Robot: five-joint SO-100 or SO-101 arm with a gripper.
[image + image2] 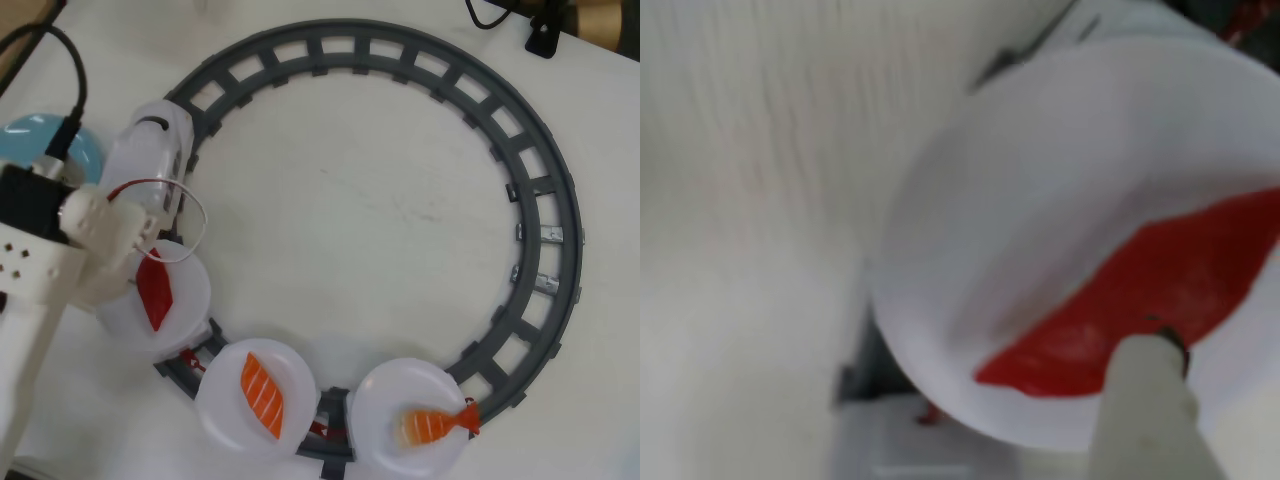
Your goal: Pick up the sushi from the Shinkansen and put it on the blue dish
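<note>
From above, the arm covers the lower part of the blue dish [45,135], the tail end of the Shinkansen [150,155] and the upper tip of the sushi [155,290], and hides the pincer's tips. The wrist view is soft all over: the sushi [1140,300] runs off the right edge, and only one pale finger [1150,400] shows, cut by the bottom edge.

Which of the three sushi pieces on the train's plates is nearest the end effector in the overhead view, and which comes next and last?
1. The dark-red tuna sushi, on the white plate right under the end effector at left.
2. The orange striped salmon piece, on the next plate, lower centre.
3. The shrimp piece with a tail, on the last plate, lower right.
</note>
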